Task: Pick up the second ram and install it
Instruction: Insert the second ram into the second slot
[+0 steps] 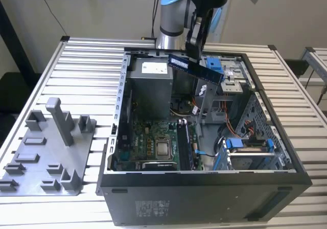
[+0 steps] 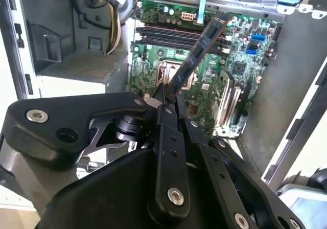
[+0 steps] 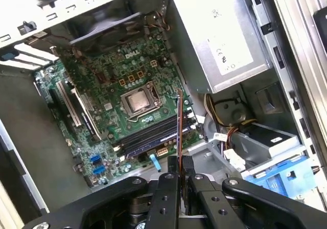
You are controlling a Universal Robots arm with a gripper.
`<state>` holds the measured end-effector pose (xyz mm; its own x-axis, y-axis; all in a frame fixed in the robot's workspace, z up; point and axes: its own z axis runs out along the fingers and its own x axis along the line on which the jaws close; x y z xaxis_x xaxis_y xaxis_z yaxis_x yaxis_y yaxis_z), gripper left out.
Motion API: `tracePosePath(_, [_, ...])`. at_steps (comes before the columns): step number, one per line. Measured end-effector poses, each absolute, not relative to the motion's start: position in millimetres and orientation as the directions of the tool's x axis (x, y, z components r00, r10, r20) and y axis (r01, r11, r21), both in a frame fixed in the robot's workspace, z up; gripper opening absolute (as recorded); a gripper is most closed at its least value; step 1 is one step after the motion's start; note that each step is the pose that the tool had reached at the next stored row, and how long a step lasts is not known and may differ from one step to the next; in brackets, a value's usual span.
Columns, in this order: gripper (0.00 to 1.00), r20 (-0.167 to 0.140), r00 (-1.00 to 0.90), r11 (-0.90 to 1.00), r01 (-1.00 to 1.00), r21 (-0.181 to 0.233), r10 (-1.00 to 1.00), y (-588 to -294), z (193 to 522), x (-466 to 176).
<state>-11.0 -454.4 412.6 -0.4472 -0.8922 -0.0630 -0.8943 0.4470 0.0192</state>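
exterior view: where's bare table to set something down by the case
Bare slatted table lies beyond the grey tray, on the exterior view's left of the case; a narrower strip runs on the exterior view's right of it. Inside the case is crowded, and the gripper holds the ram above it.

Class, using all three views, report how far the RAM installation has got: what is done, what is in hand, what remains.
Done: the pick-up; the pincer is shut on the second ram, held in the air above the open computer case. In hand: both wrist views show the strip hanging over the motherboard. Left: seating it; it hangs clear of the memory slots.
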Motion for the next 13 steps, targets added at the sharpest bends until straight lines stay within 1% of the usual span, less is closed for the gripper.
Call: tracePosePath(13, [0.14,-0.063,-0.567,0.567,-0.824,0.019,-0.821,-454.1,406.4,-14.4])
